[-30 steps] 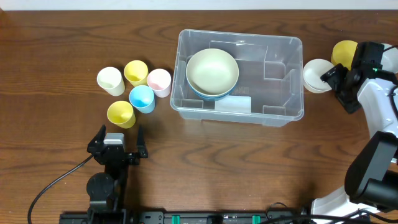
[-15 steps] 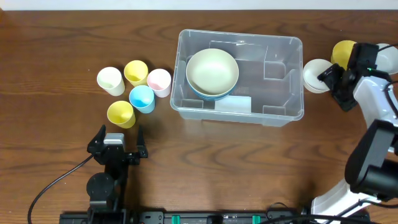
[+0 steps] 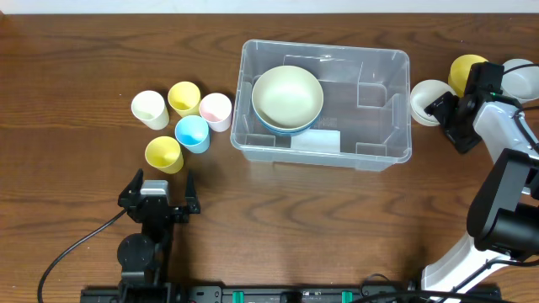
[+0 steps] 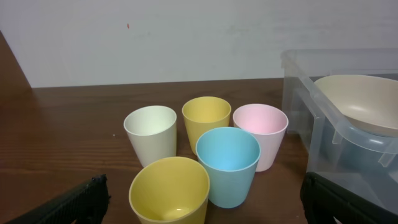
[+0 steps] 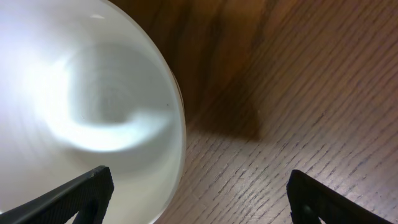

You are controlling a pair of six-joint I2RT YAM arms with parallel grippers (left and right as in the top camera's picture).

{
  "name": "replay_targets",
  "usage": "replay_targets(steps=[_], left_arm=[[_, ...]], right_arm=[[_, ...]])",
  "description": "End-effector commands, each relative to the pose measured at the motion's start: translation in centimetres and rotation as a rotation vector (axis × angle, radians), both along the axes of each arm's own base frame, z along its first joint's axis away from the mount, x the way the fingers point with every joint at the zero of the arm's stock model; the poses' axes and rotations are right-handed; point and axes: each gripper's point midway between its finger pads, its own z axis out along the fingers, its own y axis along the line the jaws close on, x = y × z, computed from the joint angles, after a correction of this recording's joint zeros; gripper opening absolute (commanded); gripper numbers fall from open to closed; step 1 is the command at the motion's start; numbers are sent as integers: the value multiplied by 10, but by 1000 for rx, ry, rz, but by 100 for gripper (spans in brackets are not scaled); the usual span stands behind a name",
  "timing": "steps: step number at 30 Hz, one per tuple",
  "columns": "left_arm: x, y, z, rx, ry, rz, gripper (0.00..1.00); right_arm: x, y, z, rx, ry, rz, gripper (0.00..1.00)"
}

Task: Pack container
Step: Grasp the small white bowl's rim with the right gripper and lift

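No legible txt, brand, no. or sign in any view. Pale rectangular label [image 3: 316,140] on near wall of large clear plastic rectangular bin [image 3: 410,109]: print, if any, too small to read from overhead. Pastel plastic cups [image 4: 228,163] plain-sided in left wrist view.

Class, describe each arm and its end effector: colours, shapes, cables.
Left arm is black with a black cable; the left end effector carries a grey block. Right arm has white shells on black joints; the right end effector is black.
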Motion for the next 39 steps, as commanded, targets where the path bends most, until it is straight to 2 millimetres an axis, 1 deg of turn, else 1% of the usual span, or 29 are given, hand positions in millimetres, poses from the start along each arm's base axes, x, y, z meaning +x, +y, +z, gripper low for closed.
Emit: replay_targets(steps=[1,5,12,17,23,27,30,31,33,36,37,39], left_arm=[[-1,-1,-15,13,46,-12,98],[-1,-1,-15,13,46,-12,98],[-1,-1,-15,13,46,-12,98],[-1,-1,-15,13,46,-12,98],[-1,-1,-15,13,46,-12,98],[-1,-1,-15,13,46,-12,98],[-1,-1,-15,13,46,-12,98],[-1,-1,-15,13,46,-12,98],[-1,-1,-15,13,46,-12,98],[-1,-1,-15,13,46,-12,98],[-1,-1,-15,13,46,-12,98],[-1,-1,-15,13,46,-12,98]], right_arm=[[-3,-8,-5,-15,17,-9,90],[-4,-9,-9,-19,27,-11,85],[-10,-8,-29,-4,75,-25,85],[-9,-10,-31,-5,74,-28,83],[-8,-10,-31,-6,70,-28,65],[-9,-10,-30,-4,73,-30,43],[-13,-11,-27,3,89,-45,28],[-14,-12,-25,4,93,-47,25],[-16,-13,-18,4,90,-52,22],[-18,-17,-2,-6,71,-67,17],[-18,-19,5,-9,60,-77,13],[-18,-21,22,-18,27,-83,1]])
